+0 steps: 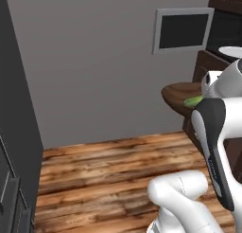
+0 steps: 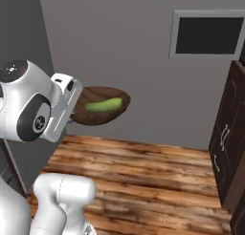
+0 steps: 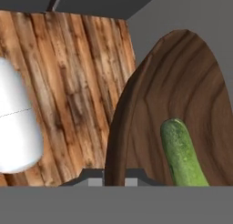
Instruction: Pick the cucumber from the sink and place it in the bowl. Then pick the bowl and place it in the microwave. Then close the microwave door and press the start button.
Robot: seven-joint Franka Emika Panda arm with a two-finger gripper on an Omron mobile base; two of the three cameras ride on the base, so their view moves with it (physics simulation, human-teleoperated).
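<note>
The dark brown wooden bowl hangs in the air above the wooden floor, and the green cucumber lies inside it. My gripper is shut on the bowl's rim, with the bowl and cucumber close in front of the hand. From the left, the bowl and cucumber peek out beside my arm. The microwave door stands open, silver frame around dark glass. To its right is the microwave's black interior with the white turntable. The sink and start button are out of view.
A tall dark cabinet stands at the left. Dark brown cabinet doors run down the right, below the microwave. A grey wall is behind the bowl and wooden floor lies beneath it.
</note>
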